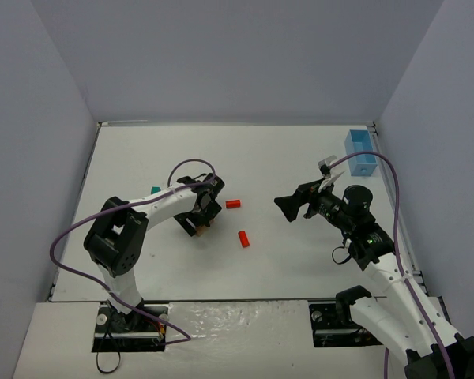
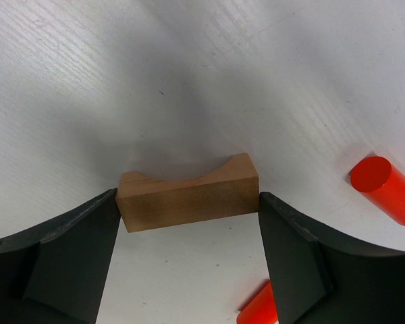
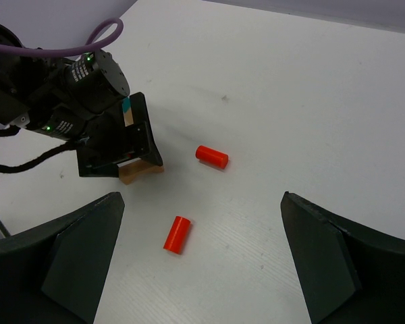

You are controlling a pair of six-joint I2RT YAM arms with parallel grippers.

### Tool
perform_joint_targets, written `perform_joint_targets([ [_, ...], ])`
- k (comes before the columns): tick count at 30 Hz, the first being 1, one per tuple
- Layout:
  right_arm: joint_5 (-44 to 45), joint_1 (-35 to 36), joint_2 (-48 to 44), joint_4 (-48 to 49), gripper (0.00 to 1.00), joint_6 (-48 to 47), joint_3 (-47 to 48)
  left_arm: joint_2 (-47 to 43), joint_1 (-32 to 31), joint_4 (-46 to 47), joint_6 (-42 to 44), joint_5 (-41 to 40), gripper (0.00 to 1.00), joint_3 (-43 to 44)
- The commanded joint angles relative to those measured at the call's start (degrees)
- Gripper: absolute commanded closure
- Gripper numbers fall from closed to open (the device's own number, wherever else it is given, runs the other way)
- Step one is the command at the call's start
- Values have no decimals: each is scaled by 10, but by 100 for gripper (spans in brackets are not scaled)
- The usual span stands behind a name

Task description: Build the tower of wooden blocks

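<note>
A tan wood block (image 2: 189,196) with a curved hollow in its top lies on the white table. My left gripper (image 2: 187,202) stands round it, one finger against each end. From above, the left gripper (image 1: 201,215) covers most of the block (image 1: 196,230). Two red cylinders lie on their sides to its right, one (image 1: 233,204) further back and one (image 1: 243,238) nearer. A small teal block (image 1: 155,189) sits behind the left arm. My right gripper (image 1: 308,189) hovers wide open to the right, facing the cylinders (image 3: 211,156) (image 3: 177,234), with nothing in it.
A light-blue bin (image 1: 360,152) stands at the back right by the wall. Grey walls close in the table on three sides. The left arm's purple cable loops over the table behind the gripper.
</note>
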Motion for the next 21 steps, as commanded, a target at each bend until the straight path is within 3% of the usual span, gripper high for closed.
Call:
perform_joint_targets([
  [1, -8, 3, 0, 38, 0, 1, 3, -40, 5, -5, 11, -10, 60, 0],
  [5, -7, 3, 1, 38, 0, 0, 4, -62, 5, -9, 56, -5, 75, 1],
  [16, 0, 2, 1, 36, 0, -1, 6, -163, 13, -171, 357, -38, 79, 144],
  [21, -4, 2, 3, 34, 0, 4, 13, -206, 96, -207, 494, 18, 80, 189],
])
